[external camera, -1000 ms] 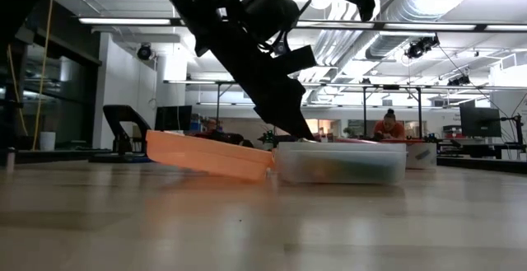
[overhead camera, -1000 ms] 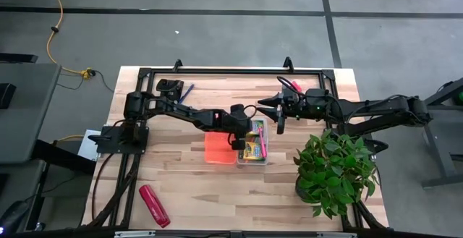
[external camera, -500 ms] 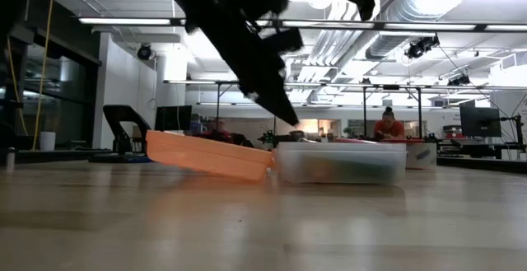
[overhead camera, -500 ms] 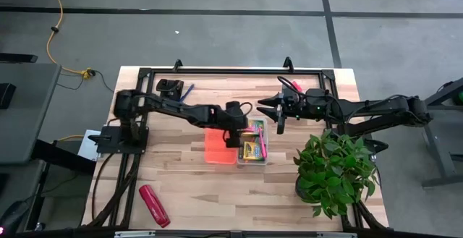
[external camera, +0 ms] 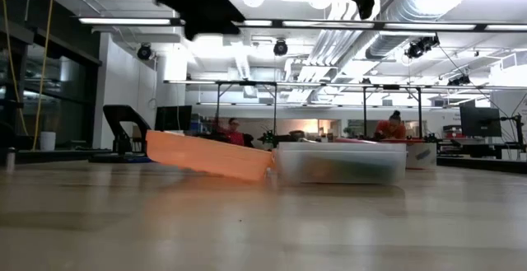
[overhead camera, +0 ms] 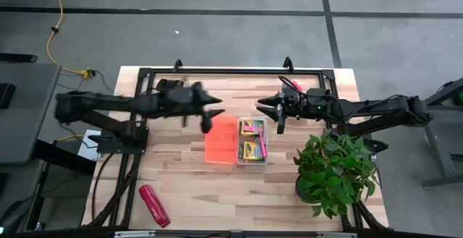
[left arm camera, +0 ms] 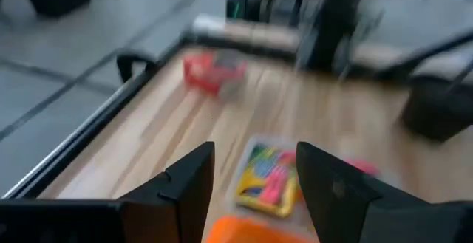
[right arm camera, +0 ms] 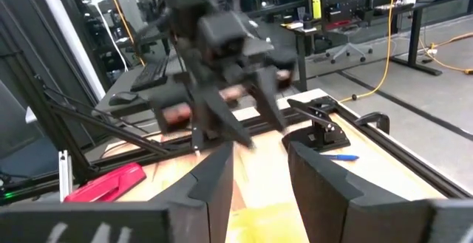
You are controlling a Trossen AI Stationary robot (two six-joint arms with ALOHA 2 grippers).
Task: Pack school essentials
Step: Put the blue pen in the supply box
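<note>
My left tool (overhead camera: 207,113) hangs over the table (overhead camera: 181,173), just beside the orange lid (overhead camera: 221,139) on the side toward my left arm's base, its fingers (left arm camera: 188,184) spread apart with nothing between them. Past those fingers the left wrist view shows the clear box (left arm camera: 269,178), apart from the tool and holding the crayon boxes (left arm camera: 260,170) and a short pink marker (left arm camera: 277,180).

My right tool (overhead camera: 279,112) hovers near the far end of the clear box (overhead camera: 252,141), pointing toward the left tool, its fingers (right arm camera: 214,180) standing part-way open and holding nothing.

From above, the clear box sits near the middle of the table with the two yellow-and-green crayon boxes (overhead camera: 251,140) lying inside it and the pink marker (overhead camera: 263,149) along its side toward the plant. The orange lid lies touching the box on its other side; the low view shows the lid (external camera: 210,154) tilted, one edge leaning against the box (external camera: 340,162).

A blue pen (overhead camera: 187,92) lies at the far edge of the table, by my left arm. A leafy potted plant (overhead camera: 334,169) stands at the table's near right corner, and a long red object (overhead camera: 153,205) lies at its near left edge.
</note>
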